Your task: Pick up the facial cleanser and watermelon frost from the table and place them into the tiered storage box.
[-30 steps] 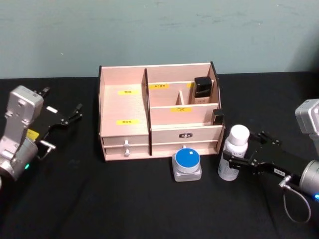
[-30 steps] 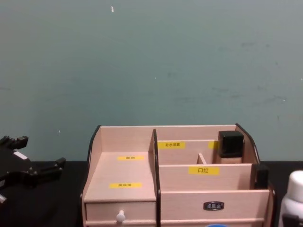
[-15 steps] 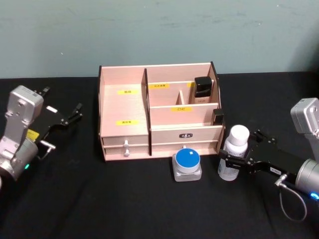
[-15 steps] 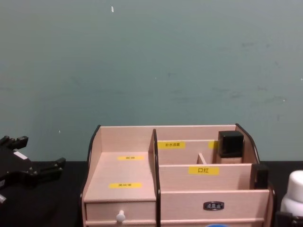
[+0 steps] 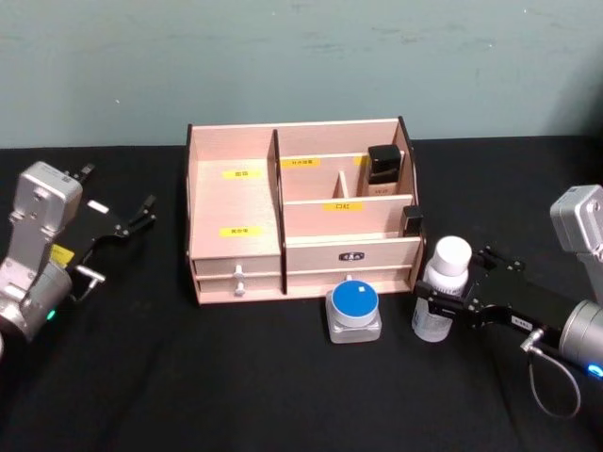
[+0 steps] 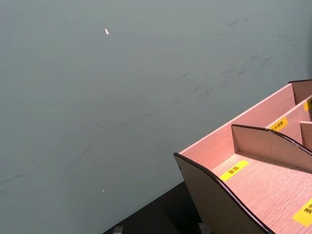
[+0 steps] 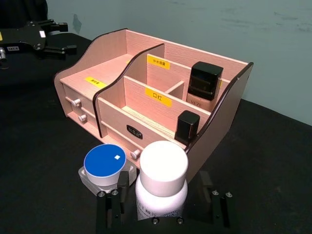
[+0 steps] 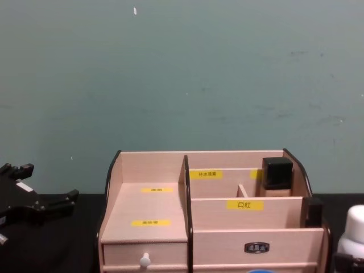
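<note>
Facial cleanser (image 5: pixel 441 282) sits between the right tool's (image 7: pixel 163 195) parted jaws. Next up: clamp, then lift to the tiered storage box (image 5: pixel 234 198). Left tool (image 5: pixel 119 193) is parked, spread.

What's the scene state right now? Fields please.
organiser: wooden box mid-table, drawers shut
already inside: black-capped bottle in the back right compartment; small black item at the right end of the tier in front of it
target 1: white-capped bottle, upright on the table, off the box's front right corner
target 2: blue-lidded jar, on the table before the box
right gripper: open, fingers either side of the white-capped bottle
left gripper: open, idle left of the box
placed: neither target yet
</note>
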Motion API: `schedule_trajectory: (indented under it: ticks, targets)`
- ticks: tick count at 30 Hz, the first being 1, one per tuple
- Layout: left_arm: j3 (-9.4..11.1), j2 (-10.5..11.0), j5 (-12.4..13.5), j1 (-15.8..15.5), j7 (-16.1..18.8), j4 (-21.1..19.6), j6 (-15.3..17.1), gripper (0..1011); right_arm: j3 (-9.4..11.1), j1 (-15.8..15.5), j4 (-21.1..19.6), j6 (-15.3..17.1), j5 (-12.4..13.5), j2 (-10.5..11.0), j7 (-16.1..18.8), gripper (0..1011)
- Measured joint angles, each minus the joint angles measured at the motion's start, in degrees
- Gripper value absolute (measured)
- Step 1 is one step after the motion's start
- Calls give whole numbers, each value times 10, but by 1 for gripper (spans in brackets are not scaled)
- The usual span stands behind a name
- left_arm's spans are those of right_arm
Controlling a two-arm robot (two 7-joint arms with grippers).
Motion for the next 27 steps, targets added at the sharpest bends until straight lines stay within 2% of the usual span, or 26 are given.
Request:
schedule_trajectory:
  ticks: [1,3,6,7,9,10,12,27]
  targets:
    - [0,0,0,0,0,0,0,1001,0,0,0,0,0,0,0,924]
    - [0,0,0,0,0,0,0,1001,0,0,0,0,0,0,0,841]
    - [0,0,0,0,0,0,0,1001,0,0,0,0,0,0,0,788]
    - [0,0,0,0,0,0,0,1001,0,0,0,0,0,0,0,732]
    - [0,0,0,0,0,0,0,1001,0,0,0,0,0,0,0,693]
    - [0,0,0,0,0,0,0,1001,0,0,0,0,0,0,0,634]
    - [0,0,0,0,0,0,0,1001,0,0,-1,1,1,0,0,601]
    - [0,0,0,0,0,0,0,1001,5,-1,-2,-6,7,-1,4,601]
